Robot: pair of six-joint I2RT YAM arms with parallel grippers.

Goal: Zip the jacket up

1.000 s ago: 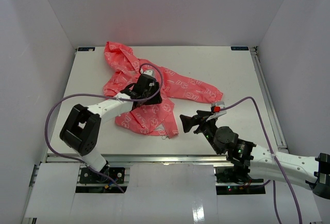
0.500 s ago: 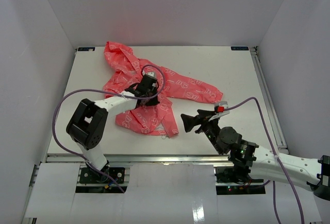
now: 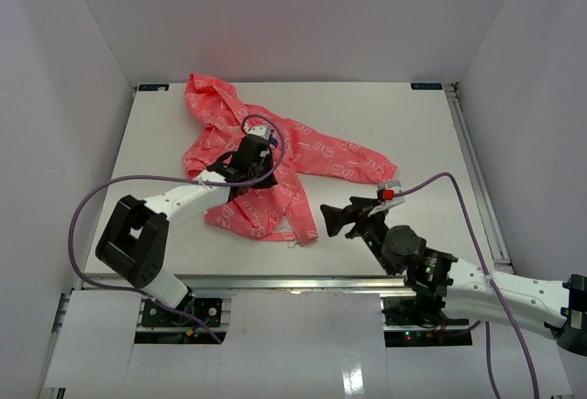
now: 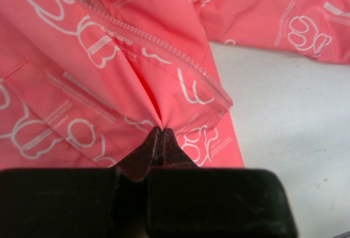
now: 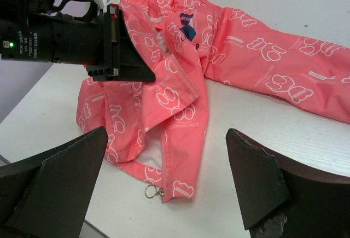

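Observation:
The coral-pink jacket (image 3: 316,153) lies crumpled and unzipped at the table's middle left, hood toward the far left, one sleeve stretched right. My left gripper (image 3: 260,166) is shut on a pinched fold of the jacket (image 4: 82,57), just beside the zip teeth (image 4: 164,44). The right gripper (image 3: 336,218) hovers open to the right of the hem, nothing between its fingers. In the right wrist view, the zipper's ring pull (image 5: 151,191) lies on the table at the hem's corner, near my right gripper (image 5: 167,134). The dark-blue logo (image 5: 188,29) shows on the chest.
The white table (image 3: 404,119) is boxed in by white walls on three sides. A purple cable (image 3: 96,199) loops from the left arm, another (image 3: 459,199) from the right arm. A metal rail (image 3: 275,280) runs along the near edge.
My left gripper has shut on the jacket fabric and shifted slightly toward the far left. The right gripper has stayed open and nearly still.

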